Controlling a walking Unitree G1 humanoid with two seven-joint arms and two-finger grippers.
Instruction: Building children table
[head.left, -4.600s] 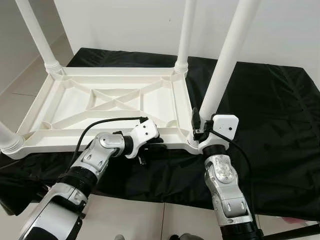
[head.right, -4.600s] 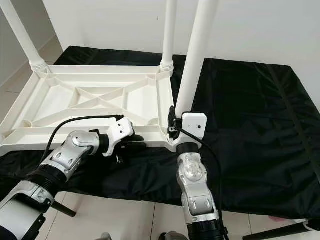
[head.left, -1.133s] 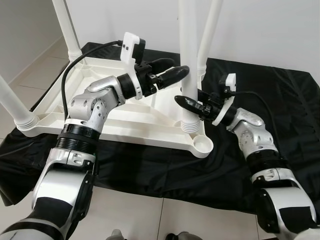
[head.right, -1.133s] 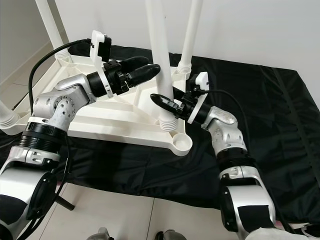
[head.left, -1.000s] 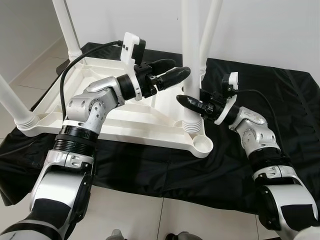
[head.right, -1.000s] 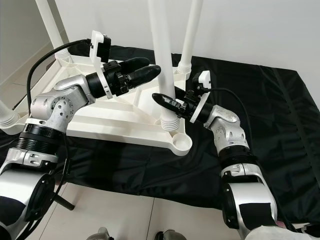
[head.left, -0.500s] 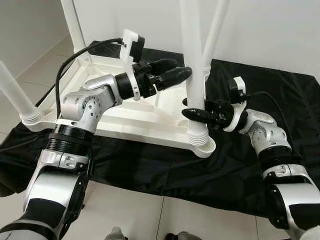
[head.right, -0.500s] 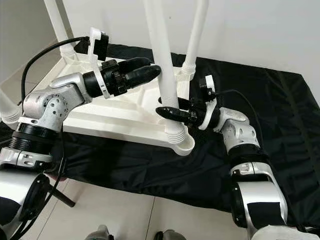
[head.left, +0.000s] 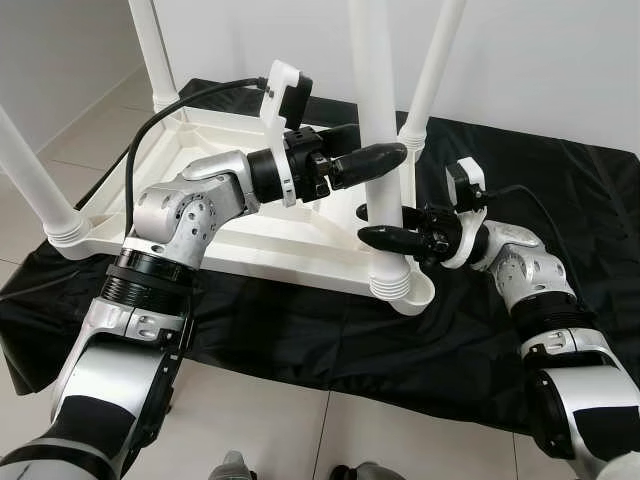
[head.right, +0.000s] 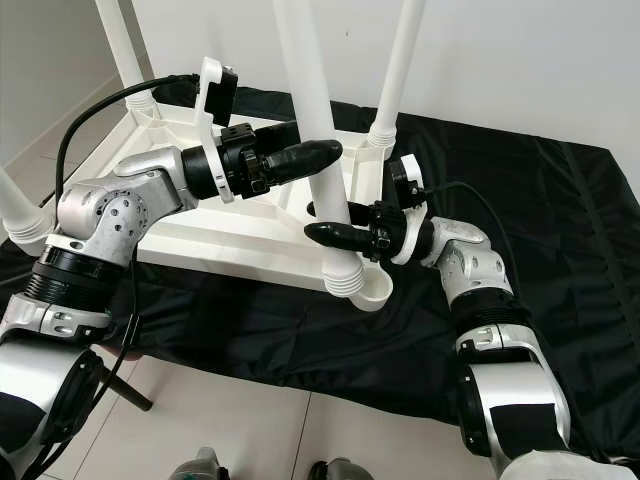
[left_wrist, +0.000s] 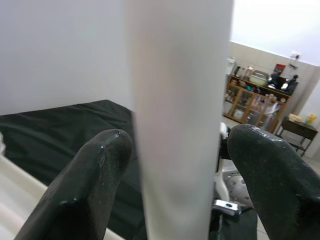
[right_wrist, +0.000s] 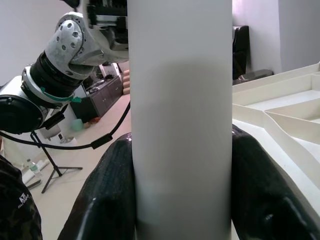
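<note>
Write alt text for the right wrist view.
A white table leg stands upright between the right gripper's two black fingers, which press against its sides. Behind it are the robot's silver left arm and the white tabletop underside.

1. Support surface: a raised platform covered by a black cloth (head.left: 560, 180). The cloth is creased and hangs over the near edge.
2. Item on the cloth: one white plastic children's table (head.left: 240, 215), placed upside down on the left part of the cloth. Its ribbed underside faces up.
3. White legs (head.left: 372, 110) stand upright from the corner sockets of the table.
4. Below the platform: light tiled floor (head.left: 330, 440).
5. The right part of the cloth is bare black fabric.
</note>
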